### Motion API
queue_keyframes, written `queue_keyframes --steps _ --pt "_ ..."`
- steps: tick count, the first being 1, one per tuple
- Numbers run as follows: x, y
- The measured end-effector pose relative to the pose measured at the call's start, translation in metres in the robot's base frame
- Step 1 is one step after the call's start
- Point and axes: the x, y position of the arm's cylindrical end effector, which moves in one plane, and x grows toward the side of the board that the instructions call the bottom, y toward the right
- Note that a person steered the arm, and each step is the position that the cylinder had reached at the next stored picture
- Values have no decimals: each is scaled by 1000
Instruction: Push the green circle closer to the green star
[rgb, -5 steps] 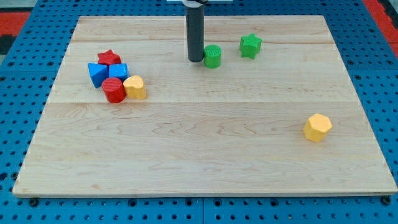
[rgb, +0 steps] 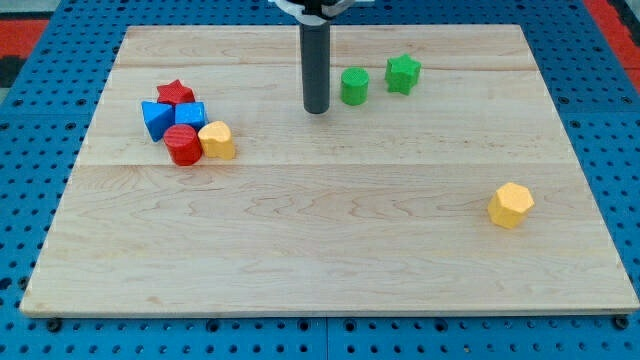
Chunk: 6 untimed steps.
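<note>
The green circle (rgb: 354, 86) stands on the wooden board near the view's top, just left of the green star (rgb: 403, 73), with a small gap between them. My tip (rgb: 316, 109) rests on the board to the left of and slightly below the green circle, apart from it. The rod rises straight up from the tip to the view's top edge.
A cluster at the view's left holds a red star (rgb: 175, 93), two blue blocks (rgb: 157, 118) (rgb: 191, 114), a red cylinder (rgb: 183, 145) and a yellow block (rgb: 217, 140). A yellow hexagon (rgb: 511, 204) sits at the view's right. The board (rgb: 330, 250) lies on a blue pegboard.
The green circle has moved right and slightly up, closer to the green star. My tip has drawn back down and no longer touches the circle.
</note>
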Motion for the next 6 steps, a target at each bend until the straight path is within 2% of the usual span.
queue_keyframes --steps 4,5,6 --pt "-81 32" --pt "-68 -9" --pt "-62 -14"
